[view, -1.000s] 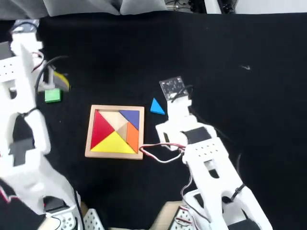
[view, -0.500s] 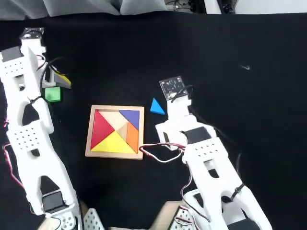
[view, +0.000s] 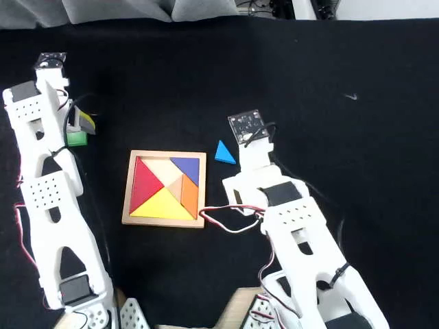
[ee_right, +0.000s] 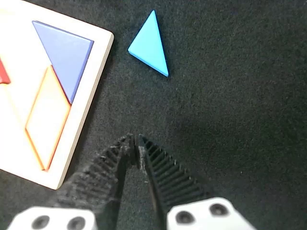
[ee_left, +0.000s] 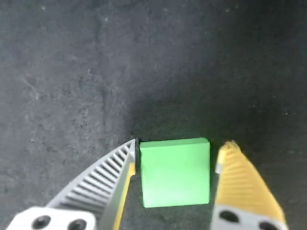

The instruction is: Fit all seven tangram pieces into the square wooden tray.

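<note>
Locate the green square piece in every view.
High view: green square on the cloth, left of the tray, at the left claw.
Left wrist view: green square between the open claw's fingers.
Right wrist view: aimed at the tray corner and blue triangle.
Shared landmark: the left claw's yellow finger.

Even overhead light on black cloth: soft shadows, strong whites.

In the high view the cloth (view: pixel 329 171) soaks up the light and stays almost featureless, while the white arms (view: pixel 295 226) and the pale wood of the tray (view: pixel 127 199) come out very bright, close to washed out; a strip (view: pixel 391 8) at the far edge glares white. In the left wrist view the cloth reads grey and grainy, with a soft dark pool of shadow just beyond the vividly lit green square (ee_left: pixel 175 172). In the right wrist view a diffuse shadow lies ahead of the right gripper (ee_right: pixel 137 141), the tray rim glows pale, and the blue triangle (ee_right: pixel 149 45) casts almost no shadow.
</note>
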Controlling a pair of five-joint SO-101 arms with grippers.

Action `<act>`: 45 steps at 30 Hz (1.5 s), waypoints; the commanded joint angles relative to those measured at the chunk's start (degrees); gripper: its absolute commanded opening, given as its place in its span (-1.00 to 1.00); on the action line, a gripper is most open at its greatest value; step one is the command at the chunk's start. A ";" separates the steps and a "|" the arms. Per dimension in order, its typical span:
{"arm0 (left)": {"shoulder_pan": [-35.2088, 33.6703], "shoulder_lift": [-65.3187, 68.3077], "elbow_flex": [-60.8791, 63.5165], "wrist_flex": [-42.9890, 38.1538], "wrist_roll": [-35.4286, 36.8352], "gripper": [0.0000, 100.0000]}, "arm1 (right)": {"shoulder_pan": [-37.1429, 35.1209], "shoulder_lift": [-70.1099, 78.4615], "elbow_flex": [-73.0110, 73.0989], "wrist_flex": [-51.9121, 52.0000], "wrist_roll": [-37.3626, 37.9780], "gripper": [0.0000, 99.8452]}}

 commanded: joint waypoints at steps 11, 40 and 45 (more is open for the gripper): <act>0.04 1.05 -2.07 6.86 -0.79 -0.52 | 0.79 -1.80 0.57 -1.49 0.70 -0.98; 0.13 0.97 -6.55 10.02 -2.73 -0.68 | 0.79 -1.98 0.57 -1.41 0.70 -0.98; -0.92 0.97 -5.32 10.02 -3.78 -0.68 | 0.79 -1.98 0.57 -1.41 0.70 -0.98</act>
